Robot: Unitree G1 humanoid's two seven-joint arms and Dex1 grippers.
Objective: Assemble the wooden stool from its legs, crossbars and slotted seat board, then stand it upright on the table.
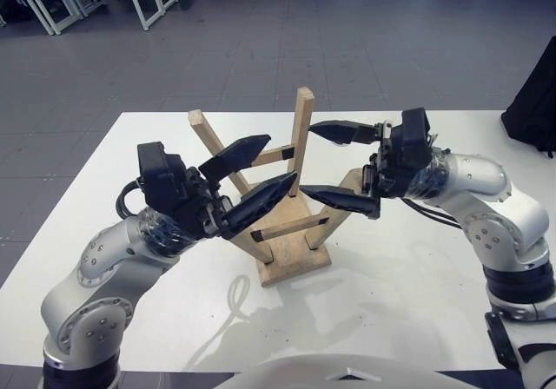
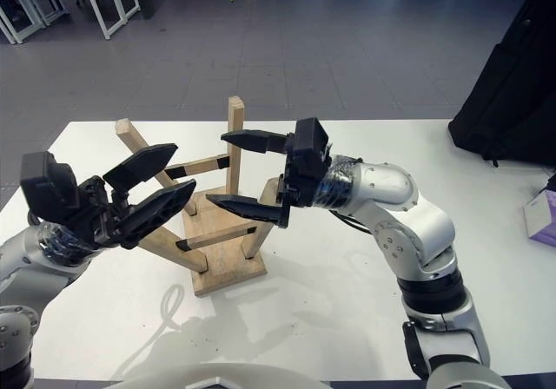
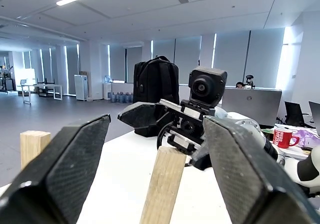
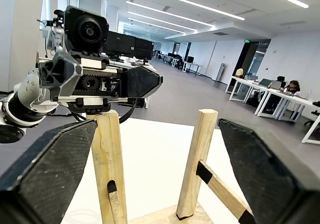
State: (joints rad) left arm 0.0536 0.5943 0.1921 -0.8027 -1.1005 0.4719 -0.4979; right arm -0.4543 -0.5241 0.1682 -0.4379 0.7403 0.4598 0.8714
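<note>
- Stool (image 1: 287,233): sitting inverted on worktop (image 1: 417,319), well off every edge.
- Left gripper (image 1: 278,159): fingers (image 1: 239,154) gaping wide about one leg (image 3: 162,184).
- Right gripper (image 1: 307,160): fingers (image 1: 343,200) gaping wide with two legs (image 4: 197,159) beyond the tips.

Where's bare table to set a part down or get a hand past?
Free: the near strip of the table in front of the stool, between the arms; the far strip behind the stool. Crowded: the middle, where the open left gripper and right gripper flank the upturned legs.
</note>
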